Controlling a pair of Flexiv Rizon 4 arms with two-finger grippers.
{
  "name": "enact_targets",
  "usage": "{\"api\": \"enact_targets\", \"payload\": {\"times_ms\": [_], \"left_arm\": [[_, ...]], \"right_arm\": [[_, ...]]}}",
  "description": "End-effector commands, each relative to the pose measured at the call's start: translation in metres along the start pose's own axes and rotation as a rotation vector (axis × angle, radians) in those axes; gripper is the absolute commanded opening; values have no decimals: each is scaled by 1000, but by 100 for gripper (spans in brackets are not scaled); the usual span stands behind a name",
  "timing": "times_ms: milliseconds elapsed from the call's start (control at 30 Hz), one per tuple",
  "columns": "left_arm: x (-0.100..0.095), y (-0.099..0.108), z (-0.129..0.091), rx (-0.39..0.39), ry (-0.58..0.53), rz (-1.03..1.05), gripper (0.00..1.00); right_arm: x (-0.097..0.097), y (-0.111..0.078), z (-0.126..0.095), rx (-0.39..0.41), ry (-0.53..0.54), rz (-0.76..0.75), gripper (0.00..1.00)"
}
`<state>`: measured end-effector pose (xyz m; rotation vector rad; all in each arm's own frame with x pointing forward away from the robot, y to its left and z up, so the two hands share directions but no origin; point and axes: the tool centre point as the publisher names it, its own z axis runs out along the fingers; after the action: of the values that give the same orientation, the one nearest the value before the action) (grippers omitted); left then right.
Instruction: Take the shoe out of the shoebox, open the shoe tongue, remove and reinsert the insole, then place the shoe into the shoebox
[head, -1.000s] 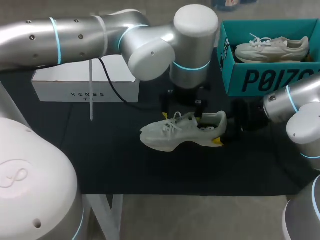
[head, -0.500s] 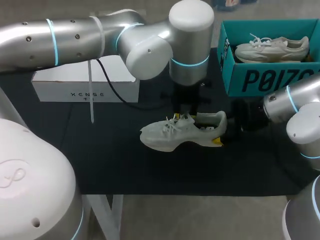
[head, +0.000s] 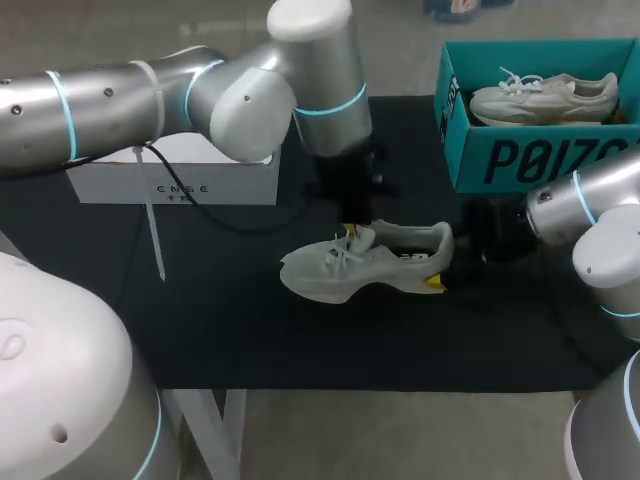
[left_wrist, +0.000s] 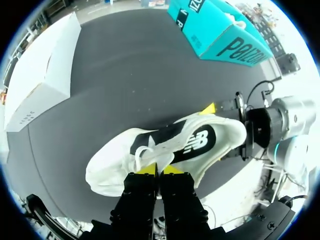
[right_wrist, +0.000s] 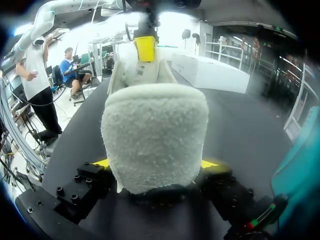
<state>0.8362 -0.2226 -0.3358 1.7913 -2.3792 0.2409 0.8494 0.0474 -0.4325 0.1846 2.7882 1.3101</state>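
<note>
The left tool (left_wrist: 160, 170) has its tips pressed together at the laces, apparently pinching the tongue of the shoe (head: 360, 262). The right tool (right_wrist: 156, 164) clamps its heel. The shoe lies mid-table (head: 200, 320), out of the shoebox (head: 530, 150) at far right. Tongue-opening looks underway; insole work and boxing remain. Two shoes, the other shoe (head: 545, 97) boxed; two boxes, counting the white box (head: 180, 175) far left.

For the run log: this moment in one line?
shoe on table | right gripper shut on heel | left gripper shut at laces
</note>
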Motion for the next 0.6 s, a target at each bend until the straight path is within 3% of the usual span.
{"api": "enact_targets", "payload": {"times_ms": [33, 333, 600], "left_arm": [[-16, 9, -8, 19, 90, 0, 0], [-29, 29, -14, 39, 115, -16, 0], [-43, 32, -15, 46, 85, -88, 0]], "right_arm": [[-3, -2, 5, 5, -1, 1, 0], [-3, -2, 5, 5, -1, 1, 0], [-3, -2, 5, 5, -1, 1, 0]]}}
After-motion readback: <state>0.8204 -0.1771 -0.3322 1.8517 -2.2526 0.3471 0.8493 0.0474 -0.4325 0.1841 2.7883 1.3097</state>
